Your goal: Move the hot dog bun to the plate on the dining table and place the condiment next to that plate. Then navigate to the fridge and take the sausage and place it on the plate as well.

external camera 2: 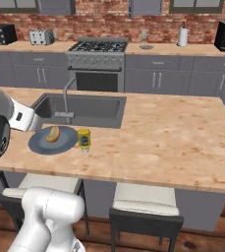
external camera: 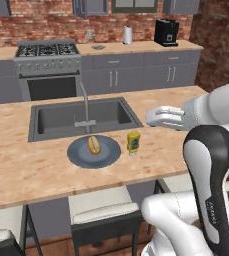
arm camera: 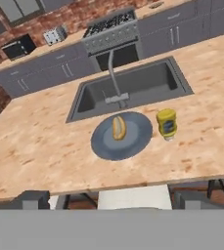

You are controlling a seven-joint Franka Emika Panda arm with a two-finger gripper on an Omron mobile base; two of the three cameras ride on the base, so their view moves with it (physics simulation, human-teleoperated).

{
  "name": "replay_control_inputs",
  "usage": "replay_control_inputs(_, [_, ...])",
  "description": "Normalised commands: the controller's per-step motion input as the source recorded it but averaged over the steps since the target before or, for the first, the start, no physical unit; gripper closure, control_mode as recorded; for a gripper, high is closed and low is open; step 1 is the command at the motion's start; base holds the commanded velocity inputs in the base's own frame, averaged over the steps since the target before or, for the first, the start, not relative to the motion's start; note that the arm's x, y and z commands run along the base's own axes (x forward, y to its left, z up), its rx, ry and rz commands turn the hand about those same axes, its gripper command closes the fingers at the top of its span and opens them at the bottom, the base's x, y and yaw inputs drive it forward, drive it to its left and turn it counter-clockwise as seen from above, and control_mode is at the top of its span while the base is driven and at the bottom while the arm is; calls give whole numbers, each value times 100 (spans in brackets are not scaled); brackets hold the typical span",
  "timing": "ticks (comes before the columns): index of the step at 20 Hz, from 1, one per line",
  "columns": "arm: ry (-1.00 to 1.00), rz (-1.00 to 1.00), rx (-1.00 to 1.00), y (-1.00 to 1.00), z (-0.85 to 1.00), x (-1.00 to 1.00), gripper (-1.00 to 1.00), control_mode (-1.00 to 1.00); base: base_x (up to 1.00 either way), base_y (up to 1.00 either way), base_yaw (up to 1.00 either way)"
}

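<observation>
Your hand hangs above the near edge of the counter, fingers spread wide and holding nothing, its two dark tips showing at the bottom of the hand view. Ahead and below it the hot dog bun lies on the plate, long axis pointing from the counter's near edge toward the sink, slightly off the plate's middle on the sink side. The condiment stands upright just beside the plate's rim, apart from it, on the side toward the open stretch of counter. By the look of it, both counter steps are done and the sausage is what remains. The relation you now work from is this: everything in front of the hand is already placed, and the fridge stands somewhere off these pictures, so which way it lies cannot be told here. You will likely need to draw the arm back and down, away from the counter items, before the base drives off.
</observation>
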Motion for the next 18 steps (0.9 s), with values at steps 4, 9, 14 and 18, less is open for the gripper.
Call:
replay_control_inputs(4, [14,-14,1,-62,1,-55,-100,-100,0,0,0])
replay_control_inputs(9, [1,-7,-2,-13,-15,-23,-100,-100,0,0,0])
replay_control_inputs(14, [-9,-3,-2,-13,-21,-23,-100,-100,0,0,0])
replay_control_inputs(18, [-8,-17,0,-30,-14,-32,-100,-100,0,0,0])
